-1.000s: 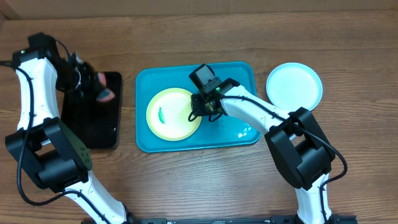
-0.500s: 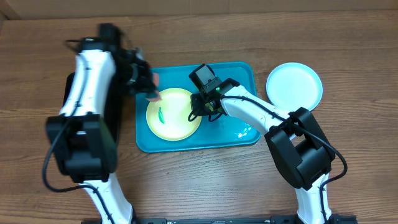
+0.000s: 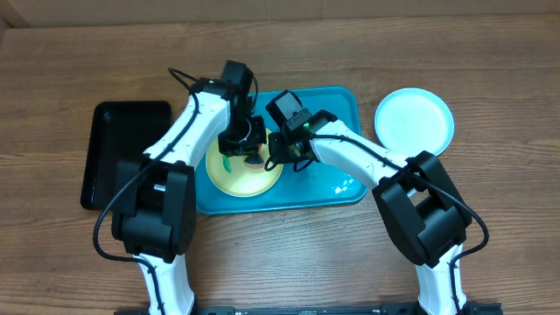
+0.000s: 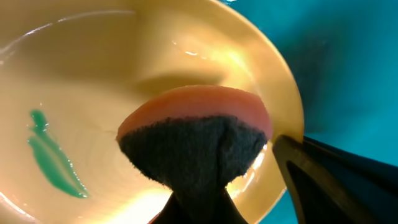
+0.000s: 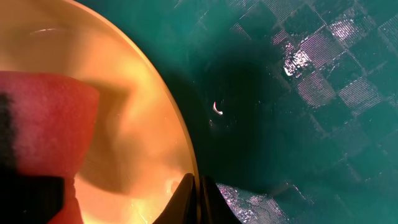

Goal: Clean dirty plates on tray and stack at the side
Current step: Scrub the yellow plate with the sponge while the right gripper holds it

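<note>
The left tool (image 3: 243, 138) squeezes a soft sponge (image 4: 199, 118) close over the yellow plate (image 4: 93, 81). The right tool (image 5: 198, 193) pinches that plate's thin rim. The plate looks light, hard and slippery, so the rim is a good place to hold. A green smear (image 4: 53, 158) is on it. It sits in the blue tray (image 5: 298, 124). Farther off, a pale plate (image 3: 414, 121) rests on the worktop (image 3: 490, 70).

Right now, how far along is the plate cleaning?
Done: one pale plate sits on the table beside the tray, off to the side. In hand: the right claw pinches the yellow-green plate by its rim while the left claw holds a sponge over it. Left: the green smear is not wiped yet, and this plate has to be stacked at the side.
</note>
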Action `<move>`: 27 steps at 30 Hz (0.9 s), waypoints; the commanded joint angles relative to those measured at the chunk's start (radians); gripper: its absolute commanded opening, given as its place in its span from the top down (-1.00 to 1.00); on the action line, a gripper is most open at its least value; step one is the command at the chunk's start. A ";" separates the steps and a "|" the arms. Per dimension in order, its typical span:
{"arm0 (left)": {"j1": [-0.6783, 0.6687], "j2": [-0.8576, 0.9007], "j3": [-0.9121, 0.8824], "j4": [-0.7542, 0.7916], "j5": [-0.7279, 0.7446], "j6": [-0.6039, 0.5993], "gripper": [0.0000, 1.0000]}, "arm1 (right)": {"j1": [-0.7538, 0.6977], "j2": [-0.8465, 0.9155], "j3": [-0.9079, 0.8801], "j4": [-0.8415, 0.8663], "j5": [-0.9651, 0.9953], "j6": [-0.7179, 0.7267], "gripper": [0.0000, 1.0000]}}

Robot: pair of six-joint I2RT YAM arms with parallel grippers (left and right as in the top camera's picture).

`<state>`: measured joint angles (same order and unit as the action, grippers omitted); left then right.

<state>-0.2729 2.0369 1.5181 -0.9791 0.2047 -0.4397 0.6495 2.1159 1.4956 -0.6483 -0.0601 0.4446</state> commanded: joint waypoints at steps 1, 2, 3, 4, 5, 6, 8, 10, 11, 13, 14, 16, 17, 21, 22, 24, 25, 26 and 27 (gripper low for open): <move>-0.007 -0.002 -0.010 0.006 -0.076 -0.055 0.92 | -0.002 -0.005 -0.009 -0.004 0.015 0.001 0.92; -0.006 -0.002 -0.010 0.010 -0.078 -0.055 0.91 | -0.002 -0.005 -0.009 -0.004 0.015 0.001 0.92; -0.006 -0.002 -0.010 0.011 -0.079 -0.055 0.88 | -0.002 -0.005 -0.009 -0.004 0.015 0.001 0.92; -0.006 -0.002 -0.010 0.013 -0.083 -0.055 0.73 | -0.002 -0.005 -0.009 -0.004 0.015 0.001 0.92; -0.006 -0.002 -0.010 0.013 -0.083 -0.055 0.66 | -0.002 -0.005 -0.009 -0.004 0.015 0.001 0.92; -0.006 -0.002 -0.010 0.014 -0.084 -0.055 0.60 | -0.002 -0.005 -0.009 -0.004 0.015 0.001 0.92; -0.006 -0.002 -0.010 0.016 -0.085 -0.055 0.37 | -0.002 -0.005 -0.009 -0.004 0.015 0.001 0.92; -0.005 -0.002 -0.010 0.016 -0.085 -0.055 0.32 | -0.002 -0.005 -0.009 -0.004 0.015 0.001 0.92; -0.003 -0.002 -0.010 0.016 -0.084 -0.055 0.32 | -0.002 -0.005 -0.009 -0.004 0.015 0.001 0.92; 0.000 -0.002 -0.010 0.015 -0.081 -0.055 0.31 | -0.002 -0.005 -0.009 -0.004 0.015 0.001 0.92; 0.000 -0.002 -0.010 0.014 -0.080 -0.055 0.30 | -0.002 -0.005 -0.009 -0.004 0.015 0.001 0.92; 0.000 -0.002 -0.010 0.012 -0.081 -0.055 0.27 | -0.002 -0.005 -0.009 -0.004 0.015 0.001 0.92; 0.000 -0.002 -0.010 0.011 -0.081 -0.055 0.25 | -0.002 -0.005 -0.009 -0.004 0.015 0.001 0.92; -0.001 -0.002 -0.010 0.003 -0.081 -0.055 0.37 | -0.002 -0.005 -0.009 -0.004 0.015 0.001 0.92; -0.001 -0.002 -0.010 0.000 -0.081 -0.055 0.60 | -0.002 -0.005 -0.009 -0.004 0.015 0.001 0.92; -0.001 -0.002 -0.010 0.000 -0.081 -0.055 0.70 | -0.002 -0.005 -0.009 -0.004 0.015 0.001 0.92; -0.001 -0.002 -0.010 -0.001 -0.081 -0.055 0.70 | -0.002 -0.005 -0.009 -0.004 0.015 0.001 0.92; -0.001 -0.002 -0.010 -0.002 -0.081 -0.055 0.70 | -0.002 -0.005 -0.009 -0.004 0.015 0.001 0.92; -0.001 -0.002 -0.010 -0.003 -0.082 -0.055 0.69 | -0.002 -0.005 -0.009 -0.004 0.015 0.001 0.92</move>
<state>-0.2771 2.0369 1.5139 -0.9768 0.1295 -0.4957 0.6495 2.1159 1.4956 -0.6502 -0.0593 0.4446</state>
